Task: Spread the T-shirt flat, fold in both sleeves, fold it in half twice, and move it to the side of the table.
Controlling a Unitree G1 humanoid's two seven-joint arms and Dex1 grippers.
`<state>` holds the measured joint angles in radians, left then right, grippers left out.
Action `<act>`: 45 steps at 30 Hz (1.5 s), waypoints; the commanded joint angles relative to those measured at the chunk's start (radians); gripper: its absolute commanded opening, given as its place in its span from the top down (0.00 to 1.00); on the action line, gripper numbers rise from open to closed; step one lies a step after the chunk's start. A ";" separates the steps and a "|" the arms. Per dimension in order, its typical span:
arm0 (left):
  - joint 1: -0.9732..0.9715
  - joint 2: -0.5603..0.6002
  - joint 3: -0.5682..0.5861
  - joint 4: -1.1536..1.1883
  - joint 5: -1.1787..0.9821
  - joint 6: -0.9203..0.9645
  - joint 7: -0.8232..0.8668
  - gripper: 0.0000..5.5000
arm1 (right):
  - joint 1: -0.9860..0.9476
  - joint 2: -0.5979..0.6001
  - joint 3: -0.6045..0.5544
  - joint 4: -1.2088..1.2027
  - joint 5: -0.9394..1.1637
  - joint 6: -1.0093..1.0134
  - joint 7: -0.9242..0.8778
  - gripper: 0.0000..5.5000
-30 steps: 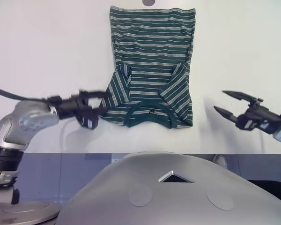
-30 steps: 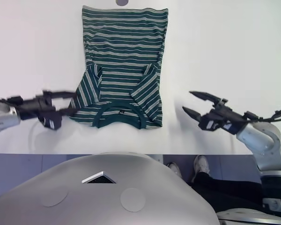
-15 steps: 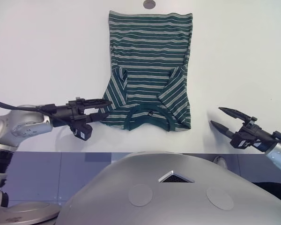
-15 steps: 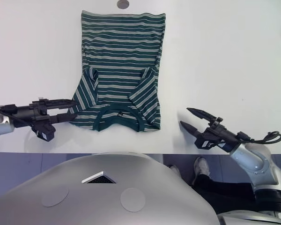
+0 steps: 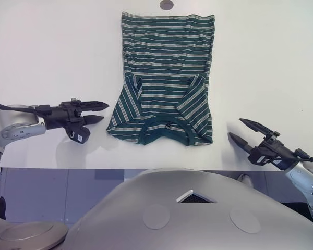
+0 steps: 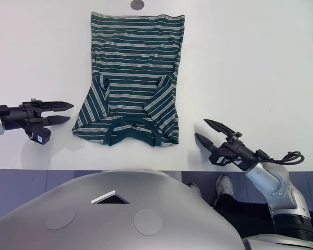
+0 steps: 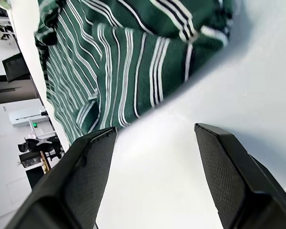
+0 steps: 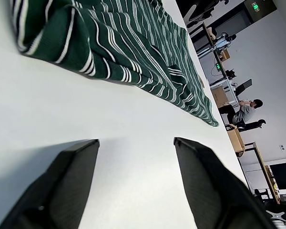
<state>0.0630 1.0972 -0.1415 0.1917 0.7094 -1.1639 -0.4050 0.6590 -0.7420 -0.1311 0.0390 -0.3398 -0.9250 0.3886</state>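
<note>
A dark green T-shirt (image 5: 166,73) with white stripes lies flat on the white table (image 5: 52,57), collar toward me and hem at the far edge. Both sleeves are folded in over the body. My left gripper (image 5: 98,112) hovers open just left of the shirt's near left corner, apart from the cloth (image 7: 133,57). My right gripper (image 5: 238,130) stands open to the right of the near right corner, a short gap from the fabric (image 8: 109,43). Neither holds anything.
A small round grey hole (image 5: 166,4) sits in the table just beyond the hem. Bare white tabletop spreads wide on both sides of the shirt. The table's near edge (image 5: 52,167) runs just below both grippers.
My left gripper has drawn back to the left from the shirt's near left corner. My right arm has sunk toward the near edge and shifted slightly inward.
</note>
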 commanded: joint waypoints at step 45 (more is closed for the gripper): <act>-0.052 -0.010 -0.256 0.040 -0.138 -0.025 -0.092 1.00 | -0.315 -0.165 0.399 0.008 -0.120 0.004 0.113 0.99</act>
<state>0.0186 1.0746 -0.3715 0.2229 0.5658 -1.1995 -0.4539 0.3457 -0.8730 0.2491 0.0430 -0.4654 -0.9668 0.4488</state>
